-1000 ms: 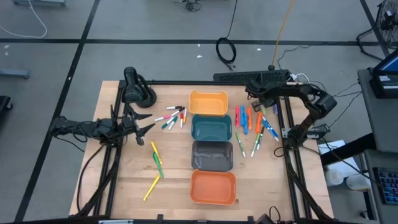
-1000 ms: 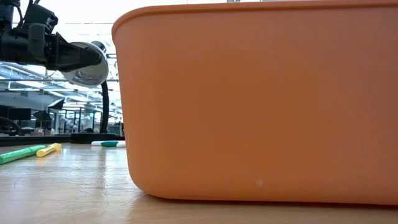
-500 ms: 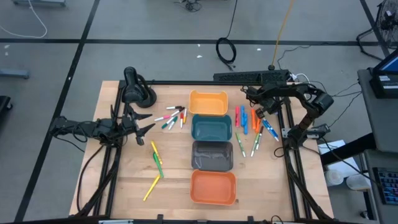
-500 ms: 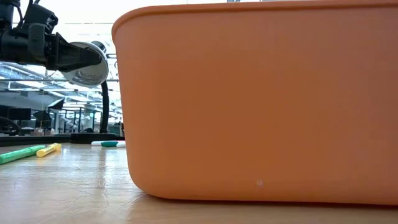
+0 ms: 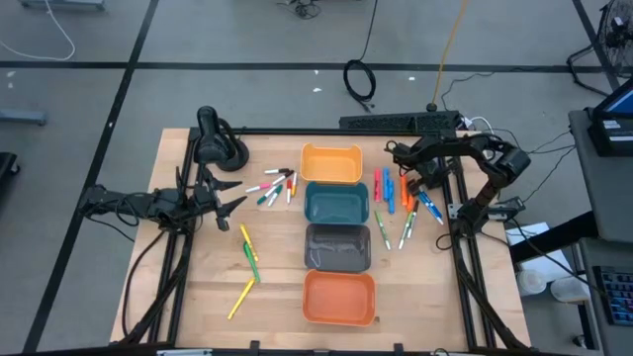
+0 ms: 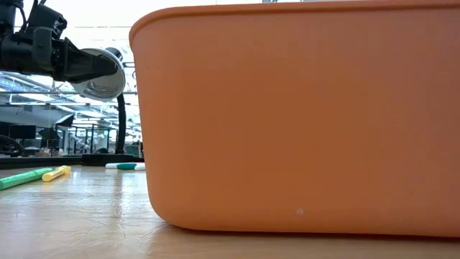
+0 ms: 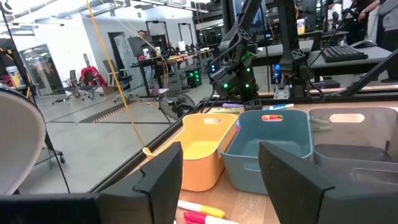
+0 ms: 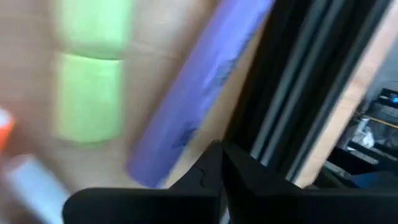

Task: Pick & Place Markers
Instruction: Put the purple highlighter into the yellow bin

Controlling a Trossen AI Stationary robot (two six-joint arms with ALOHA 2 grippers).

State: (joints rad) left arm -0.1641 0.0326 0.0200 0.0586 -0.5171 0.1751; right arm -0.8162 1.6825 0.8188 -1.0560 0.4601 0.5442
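Note:
Markers lie in groups on the wooden table. One group is right of the bins, another left of them, and yellow and green ones lie nearer the front. My right gripper is low over the right group, fingers shut. In its wrist view a purple marker and a green marker lie flat just ahead. My left gripper waits open at the table's left, level above the table, pointing at the bins. My right gripper has its shut fingertips beside the lower end of the purple marker, coming from above. I cannot tell whether they touch it or the table. The marker lies flat on the wood.
Four bins stand in a row down the table's middle: light orange, teal, grey, orange. The orange bin fills the low view. A black frame rail runs close by the right gripper. A black stand sits far left.
My right gripper has come down a little over the right group of markers, toward the table's near edge. The markers and bins lie as before.

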